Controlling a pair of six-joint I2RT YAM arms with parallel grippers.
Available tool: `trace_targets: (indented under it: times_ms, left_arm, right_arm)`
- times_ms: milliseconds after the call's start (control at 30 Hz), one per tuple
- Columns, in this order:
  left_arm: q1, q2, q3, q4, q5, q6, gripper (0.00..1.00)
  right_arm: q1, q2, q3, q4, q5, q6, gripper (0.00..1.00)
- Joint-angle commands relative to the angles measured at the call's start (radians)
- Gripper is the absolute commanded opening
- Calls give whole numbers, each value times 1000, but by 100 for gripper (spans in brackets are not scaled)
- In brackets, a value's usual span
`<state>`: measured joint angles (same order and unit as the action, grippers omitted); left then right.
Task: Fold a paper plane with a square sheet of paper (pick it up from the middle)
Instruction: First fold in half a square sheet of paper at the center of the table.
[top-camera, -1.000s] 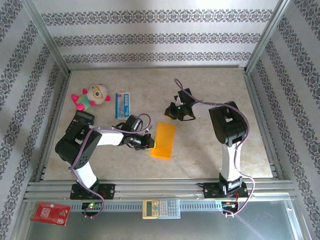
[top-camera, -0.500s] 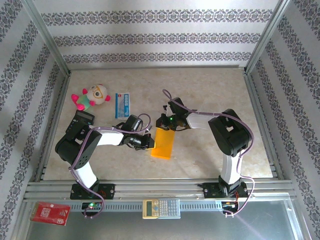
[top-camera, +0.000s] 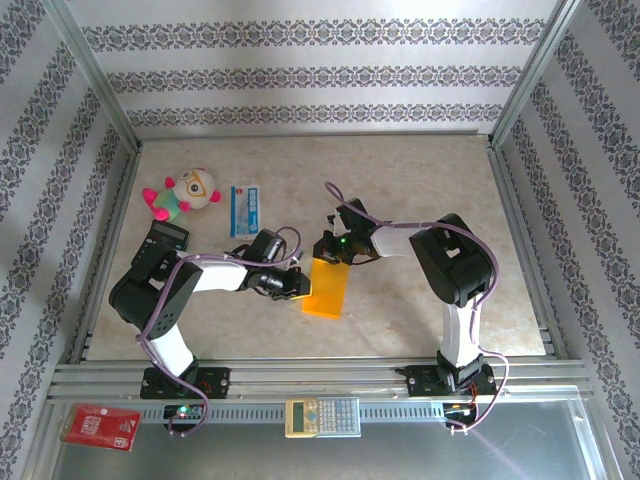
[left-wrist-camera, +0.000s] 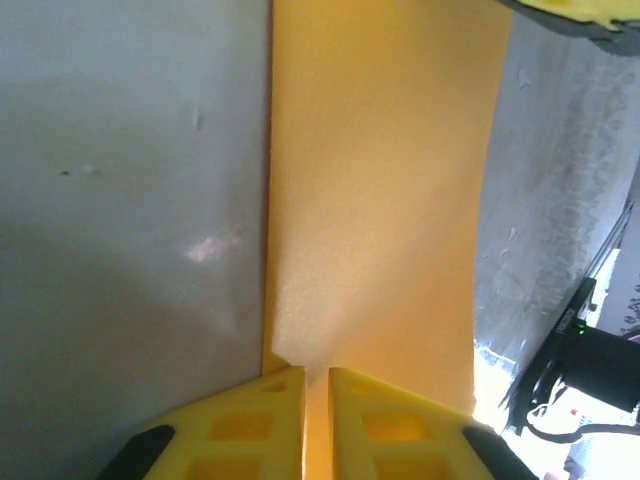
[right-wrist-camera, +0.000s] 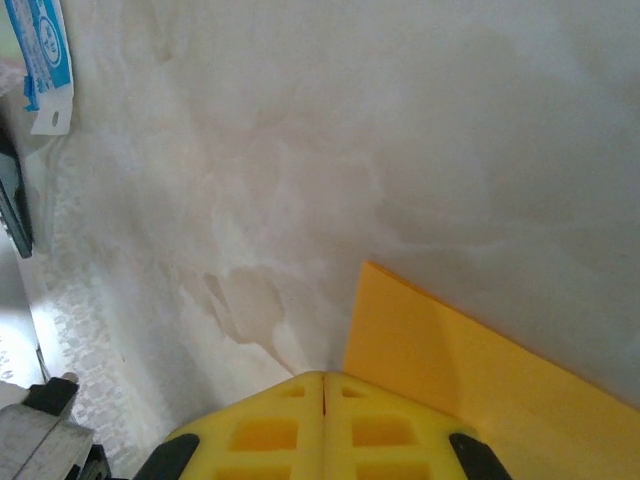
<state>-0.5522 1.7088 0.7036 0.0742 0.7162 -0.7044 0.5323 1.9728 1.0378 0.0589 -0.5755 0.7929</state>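
Right gripper (top-camera: 335, 247) has swung down and left since a second ago, from above the bare desk (top-camera: 420, 180) to the far short end of the sheet of paper (top-camera: 328, 283). It barely shifted over the last half second. Left arm and sheet have not moved.

Sheet of paper: orange-yellow and flat on the desk. It reads as a narrow rectangle, long side running from far to near. It sits about mid-desk, somewhat closer to the near edge and well clear of the left and right edges.

Left gripper (top-camera: 296, 286): low at the sheet's left long edge, toward its near end. In the left wrist view the gripper (left-wrist-camera: 317, 385) has its jaws a thin slit apart, with orange showing in the gap. The sheet (left-wrist-camera: 380, 200) stretches away ahead of them. Can't tell if it pinches any paper.

Right gripper, wrist view (right-wrist-camera: 323, 390): jaws fully together with no gap, nothing between them. The tips are right at a corner of the sheet (right-wrist-camera: 470, 370).

Other items:
- plush toy (top-camera: 190, 190), near the left edge toward the far-left corner
- blue-and-white packet (top-camera: 245, 208), just right of the toy; also in the right wrist view (right-wrist-camera: 45, 55)
- black calculator (top-camera: 165, 238), by the left edge
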Motion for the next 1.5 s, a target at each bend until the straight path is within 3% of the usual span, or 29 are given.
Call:
trace_targets:
  times_ms: [0,100,200,367,533,833,1467]
  left_arm:
    - [-7,-47,9,-26,-50,-36,24]
    - [-5,-81,37,9,-51,-44,30]
    - [5,-67,71,23,-61,-44,30]
    - [27,11,127,36,-64,-41,9]
    - [32,83,167,65,-44,-44,0]
    - [33,133,102,115,-20,-70,0]
    - [-31,34,-87,154,14,-122,1]
  right_arm:
    - [-11,52,-28,-23,39,-37,0]
    - [-12,56,-27,-24,39,-41,0]
    - [-12,60,-27,-23,39,-44,0]
    - [-12,58,-31,-26,43,-50,0]
    - [-12,56,-28,-31,43,-55,0]
    - [-14,64,-24,-34,50,-54,0]
    - [-13,71,-11,-65,86,-43,0]
